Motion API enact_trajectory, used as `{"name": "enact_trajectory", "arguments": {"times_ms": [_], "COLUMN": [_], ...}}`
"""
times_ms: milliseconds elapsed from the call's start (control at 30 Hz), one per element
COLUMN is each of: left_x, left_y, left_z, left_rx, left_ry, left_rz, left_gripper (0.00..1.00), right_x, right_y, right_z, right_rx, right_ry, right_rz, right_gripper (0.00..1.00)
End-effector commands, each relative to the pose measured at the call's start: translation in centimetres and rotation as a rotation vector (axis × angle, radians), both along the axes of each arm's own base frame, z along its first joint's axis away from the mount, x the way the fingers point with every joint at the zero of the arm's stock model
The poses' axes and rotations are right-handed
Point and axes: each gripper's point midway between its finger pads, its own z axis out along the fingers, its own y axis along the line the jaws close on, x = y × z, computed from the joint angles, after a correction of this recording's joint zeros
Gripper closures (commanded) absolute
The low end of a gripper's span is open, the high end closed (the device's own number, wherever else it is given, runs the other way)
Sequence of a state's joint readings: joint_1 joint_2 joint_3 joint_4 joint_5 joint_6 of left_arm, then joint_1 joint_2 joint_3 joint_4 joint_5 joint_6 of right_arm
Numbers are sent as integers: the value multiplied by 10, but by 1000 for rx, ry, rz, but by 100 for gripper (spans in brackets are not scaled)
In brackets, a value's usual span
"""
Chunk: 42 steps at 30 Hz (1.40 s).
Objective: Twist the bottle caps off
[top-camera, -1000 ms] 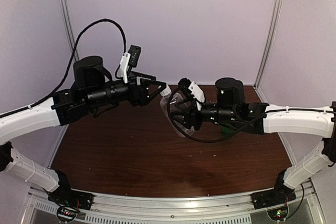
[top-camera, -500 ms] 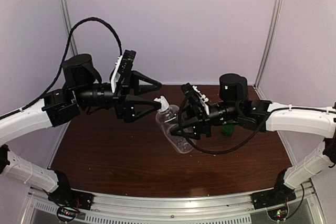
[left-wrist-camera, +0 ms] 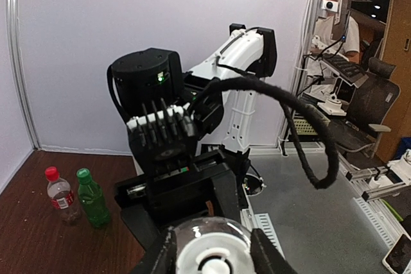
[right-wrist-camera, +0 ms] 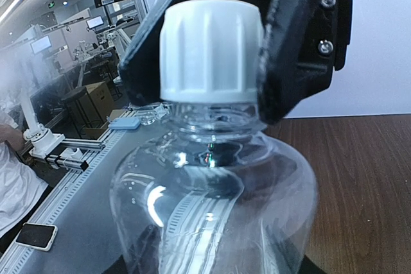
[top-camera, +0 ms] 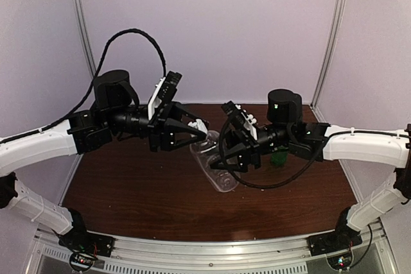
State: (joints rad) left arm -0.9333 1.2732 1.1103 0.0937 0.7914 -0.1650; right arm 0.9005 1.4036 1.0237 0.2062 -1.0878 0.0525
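We found the left gripper clenched on the white cap and the right gripper grasping the clear bottle, which was held tilted above the middle of the table. The green bottle and the red-capped bottle stood side by side on the table's right half, largely screened from overhead by the right arm. The surface was dark brown wood between pale walls, and a person sat beyond the near edge.
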Motion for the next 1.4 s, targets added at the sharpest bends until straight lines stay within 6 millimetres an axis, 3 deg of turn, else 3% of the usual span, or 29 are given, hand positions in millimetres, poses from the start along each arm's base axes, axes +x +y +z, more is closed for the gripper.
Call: {"name": "enact_trajectory", "arguments": {"times_ms": [0, 100, 233, 367, 500, 633, 867, 967, 1200, 1367], "left_x": [-6, -5, 10, 57, 109, 127, 133, 132, 127, 116], "left_y": [1, 0, -2, -1, 17, 14, 2, 7, 27, 43], "left_z": [20, 23, 26, 26, 11, 4, -2, 2, 10, 23], "left_rx": [-75, -82, -84, -87, -91, -76, -44, -59, -62, -81], "left_ry": [-14, 1, 51, 186, 400, 425, 419, 393, 275, 175], "left_rz": [-34, -25, 57, 337, 676, 771, 765, 770, 784, 727], "left_gripper": [67, 83, 95, 97, 94, 88, 74, 68, 39, 27], "right_x": [4, 11, 35, 73, 108, 127, 126, 122, 105, 92], "right_y": [0, 1, 1, -4, -14, -18, -18, -17, -16, -19], "right_z": [16, 13, 9, 5, -1, -8, -14, -14, -11, -10], "right_rx": [40, 25, -15, -66, -84, -91, -85, -87, -80, -81], "right_ry": [-39, -43, -63, -122, -144, -161, -134, -139, -163, -163], "right_rz": [-13, -57, -201, -433, -653, -773, -780, -759, -668, -597], "right_gripper": [56, 58, 60, 60, 60, 60, 60, 60, 59, 57]}}
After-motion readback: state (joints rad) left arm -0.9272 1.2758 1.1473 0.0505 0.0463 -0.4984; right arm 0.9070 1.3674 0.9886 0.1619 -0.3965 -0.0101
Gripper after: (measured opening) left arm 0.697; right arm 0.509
